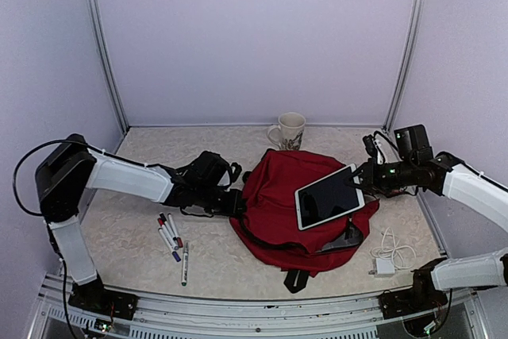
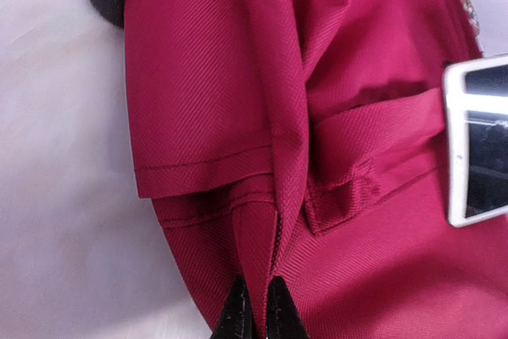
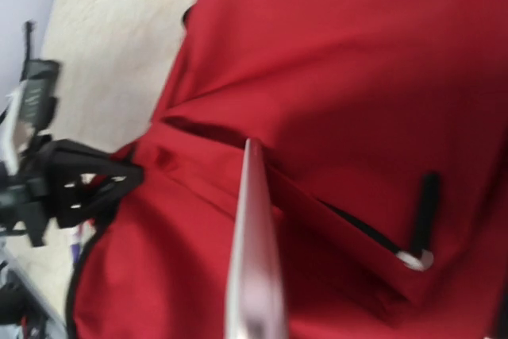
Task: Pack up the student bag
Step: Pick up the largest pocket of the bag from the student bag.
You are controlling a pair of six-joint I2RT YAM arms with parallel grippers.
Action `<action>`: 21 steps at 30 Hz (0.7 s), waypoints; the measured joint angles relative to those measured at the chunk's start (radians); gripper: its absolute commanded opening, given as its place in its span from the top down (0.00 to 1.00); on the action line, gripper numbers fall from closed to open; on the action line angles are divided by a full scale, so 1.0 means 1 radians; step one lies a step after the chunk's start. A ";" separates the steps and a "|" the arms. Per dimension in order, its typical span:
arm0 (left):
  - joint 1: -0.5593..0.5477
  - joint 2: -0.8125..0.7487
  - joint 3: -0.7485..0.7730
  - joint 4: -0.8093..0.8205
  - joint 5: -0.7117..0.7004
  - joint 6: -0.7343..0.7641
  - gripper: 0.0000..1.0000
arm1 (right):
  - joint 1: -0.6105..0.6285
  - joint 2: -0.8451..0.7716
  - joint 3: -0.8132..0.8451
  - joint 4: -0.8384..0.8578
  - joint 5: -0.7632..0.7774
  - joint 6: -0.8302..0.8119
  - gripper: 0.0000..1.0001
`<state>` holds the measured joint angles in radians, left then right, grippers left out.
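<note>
The student bag [image 1: 274,196], dark red fabric, lies flat in the middle of the table. At its left edge my left gripper [image 1: 238,204] is shut on a raised fold of the bag's fabric [image 2: 258,244], and the black fingertips [image 2: 236,311] pinch that fold from both sides. My right gripper [image 1: 362,176] is shut on the corner of a white-edged tablet [image 1: 329,196] and holds it tilted above the bag. The tablet appears edge-on [image 3: 254,260] in the right wrist view, over a dark slit in the bag [image 3: 238,136]. Its own fingers are out of that view.
A patterned mug [image 1: 287,130] stands behind the bag. Several markers [image 1: 171,240] lie at the front left. A white charger with a coiled cable [image 1: 389,258] sits at the front right. A dark flat item [image 1: 345,240] rests on the bag's near right edge.
</note>
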<state>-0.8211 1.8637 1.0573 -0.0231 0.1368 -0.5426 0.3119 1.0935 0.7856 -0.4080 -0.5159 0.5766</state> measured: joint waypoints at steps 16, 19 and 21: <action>-0.322 -0.556 -0.409 -0.165 -0.333 -0.230 0.10 | 0.085 0.295 0.053 0.254 -0.116 0.049 1.00; -0.421 -0.602 -0.303 -0.245 -0.441 -0.164 0.14 | 0.090 0.311 0.070 0.257 -0.114 0.045 1.00; -0.487 -0.608 -0.220 -0.256 -0.479 -0.090 0.15 | 0.092 0.304 0.082 0.240 -0.100 0.034 1.00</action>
<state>-1.3083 1.2552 0.8371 -0.2787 -0.3420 -0.6323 0.4042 1.3979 0.8677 -0.1680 -0.6155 0.6106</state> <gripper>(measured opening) 0.863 0.069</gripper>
